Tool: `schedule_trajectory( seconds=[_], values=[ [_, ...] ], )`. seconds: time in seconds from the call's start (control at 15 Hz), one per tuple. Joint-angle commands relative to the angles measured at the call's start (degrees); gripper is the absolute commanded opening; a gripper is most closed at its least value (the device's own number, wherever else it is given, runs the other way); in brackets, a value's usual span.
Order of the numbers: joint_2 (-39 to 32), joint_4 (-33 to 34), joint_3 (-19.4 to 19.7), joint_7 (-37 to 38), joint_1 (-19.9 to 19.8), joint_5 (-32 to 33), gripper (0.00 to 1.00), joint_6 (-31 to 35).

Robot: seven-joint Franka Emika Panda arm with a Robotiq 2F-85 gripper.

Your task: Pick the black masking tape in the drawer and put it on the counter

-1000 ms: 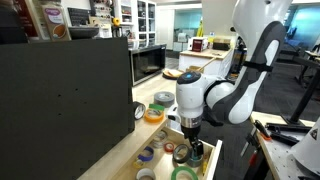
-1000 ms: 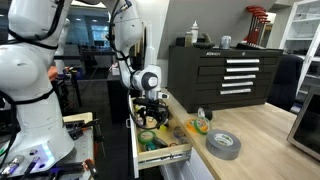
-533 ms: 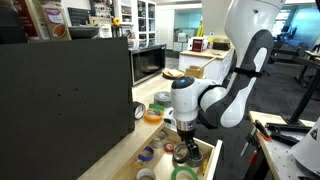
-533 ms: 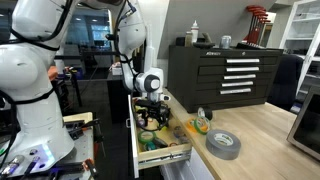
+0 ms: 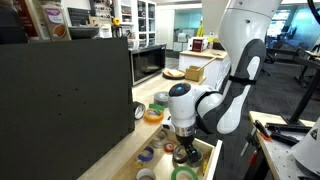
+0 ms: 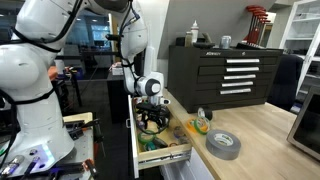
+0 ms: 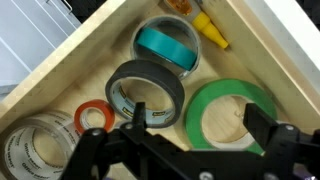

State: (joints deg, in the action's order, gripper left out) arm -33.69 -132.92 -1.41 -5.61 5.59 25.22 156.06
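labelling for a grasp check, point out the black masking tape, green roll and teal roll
black masking tape (image 7: 150, 67): wrist view, upper rim
green roll (image 7: 232, 90): wrist view, upper band
teal roll (image 7: 160, 40): wrist view, teal band

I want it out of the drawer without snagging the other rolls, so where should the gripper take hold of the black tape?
Probably from straight above: the black tape lies nearly flat, hole up. Pinch the ring's wall, one side in the hole and one outside, on the part away from the green tape, which sits close beside it.
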Motion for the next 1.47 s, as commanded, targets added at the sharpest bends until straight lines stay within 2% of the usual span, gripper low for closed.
schedule_trajectory(
  seconds=[0.0, 0.4, 1.07, 1.13, 1.4],
  values=[
    [-3.2, 3.4, 0.7, -1.4, 1.8, -1.1, 1.00, -0.5],
    [-6.7, 7.3, 0.4, -2.1, 1.5, -2.9, 1.00, -3.0],
    [-13.7, 14.5, -0.9, -5.9, -1.4, -8.3, 1.00, -10.3],
    [-14.1, 15.0, -1.1, -6.5, -1.8, -8.8, 0.82, -10.7],
    [-14.5, 16.0, -1.1, -7.0, -2.2, -10.0, 0.54, -10.7]
  ],
)
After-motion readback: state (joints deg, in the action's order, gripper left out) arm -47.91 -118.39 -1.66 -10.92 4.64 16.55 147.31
